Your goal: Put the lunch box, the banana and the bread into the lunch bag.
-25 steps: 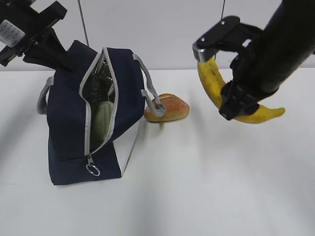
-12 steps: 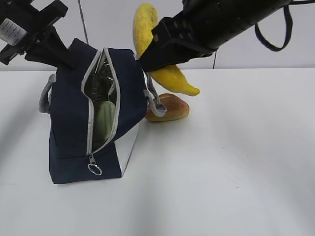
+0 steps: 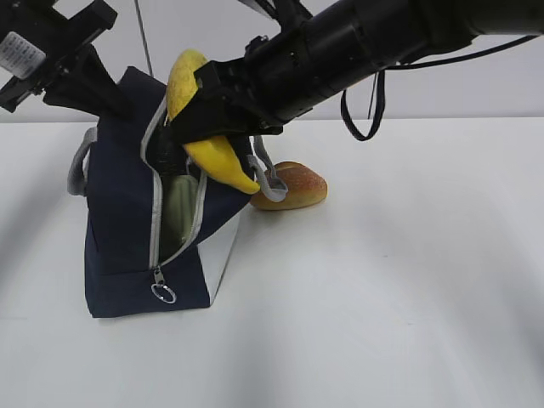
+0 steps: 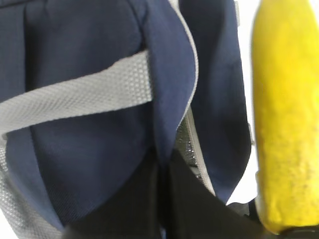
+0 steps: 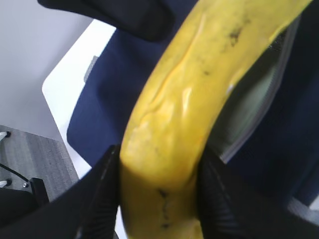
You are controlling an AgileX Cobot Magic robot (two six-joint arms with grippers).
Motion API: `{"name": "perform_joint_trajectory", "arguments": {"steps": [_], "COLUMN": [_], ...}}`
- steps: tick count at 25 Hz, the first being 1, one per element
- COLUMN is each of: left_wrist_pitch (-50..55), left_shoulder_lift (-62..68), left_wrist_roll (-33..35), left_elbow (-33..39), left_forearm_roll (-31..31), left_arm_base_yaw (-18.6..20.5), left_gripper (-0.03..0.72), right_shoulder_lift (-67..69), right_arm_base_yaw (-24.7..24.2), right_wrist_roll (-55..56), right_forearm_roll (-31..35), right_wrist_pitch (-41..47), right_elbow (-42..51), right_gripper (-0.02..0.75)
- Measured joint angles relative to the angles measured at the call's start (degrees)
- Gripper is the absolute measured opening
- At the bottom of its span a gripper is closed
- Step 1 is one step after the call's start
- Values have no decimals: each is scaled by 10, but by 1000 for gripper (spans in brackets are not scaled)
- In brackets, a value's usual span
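the right gripper (image 3: 204,115) is clamped on the long curved yellow banana (image 3: 200,127), holding it tilted right over the unzipped top of the navy-blue fabric lunch bag (image 3: 127,221) with grey zipper trim. inside the opening a sage-green lid of the lunch box (image 3: 178,212) shows. the small golden-brown bread roll (image 3: 297,185) lies on the white table (image 3: 382,280), just beside the bag's grey handle. the left gripper (image 3: 102,93) sits at the bag's top rear edge; its jaws are shut.
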Motion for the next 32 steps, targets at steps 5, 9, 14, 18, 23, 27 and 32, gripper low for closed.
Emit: {"name": "perform_joint_trajectory", "arguments": {"steps": [5, 9, 14, 18, 23, 27, 32], "left_wrist_pitch": [0, -1, -1, -1, -1, -1, -1], "left_shoulder_lift": [0, 0, 0, 0, 0, 0, 0], "left_wrist_roll": [0, 0, 0, 0, 0, 0, 0], "left_elbow": [0, 0, 0, 0, 0, 0, 0], "left_forearm_roll": [0, 0, -1, -2, -2, -2, -2], "left_arm_base_yaw": [0, 0, 0, 0, 0, 0, 0], "left_gripper": [0, 0, 0, 0, 0, 0, 0], "right_shoulder_lift": [53, 82, 106, 119, 147, 161, 153], "right_arm_base_yaw": [2, 2, 2, 11, 21, 21, 5], "right_wrist_roll": [-5, -5, 0, 5, 5, 5, 14], "right_forearm_roll": [20, 21, 23, 34, 44, 40, -10], "right_wrist_pitch": [18, 24, 23, 18, 12, 13, 57], "right_elbow": [-31, -34, -41, -66, -104, -107, -139], "right_gripper": [320, 320, 320, 339, 402, 445, 456]}}
